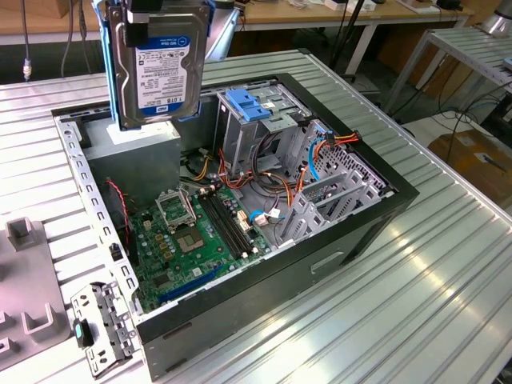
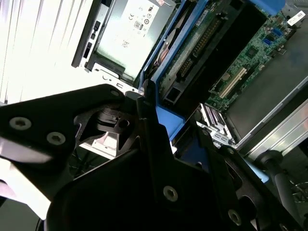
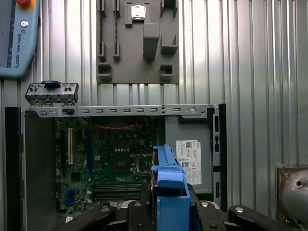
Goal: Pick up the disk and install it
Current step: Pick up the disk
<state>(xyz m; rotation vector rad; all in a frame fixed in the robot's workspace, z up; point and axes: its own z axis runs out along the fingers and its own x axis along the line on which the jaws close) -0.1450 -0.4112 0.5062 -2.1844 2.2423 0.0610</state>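
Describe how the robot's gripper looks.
The gripper is matte black, built from flat, angular plates with bevelled edges and fastened by small silver socket-head screws. In the first wrist view, its two black fingers carry round bolt heads near their bases.

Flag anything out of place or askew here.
Nothing spilled or damaged. The disk hangs on edge in the claw above the open case, not in a bay; a metal bracket lies loose on the table beside it.

Disk [image 1: 156,68] top cut off by exterior view's upper edge; power supply [image 1: 132,144] partly hidden behind.
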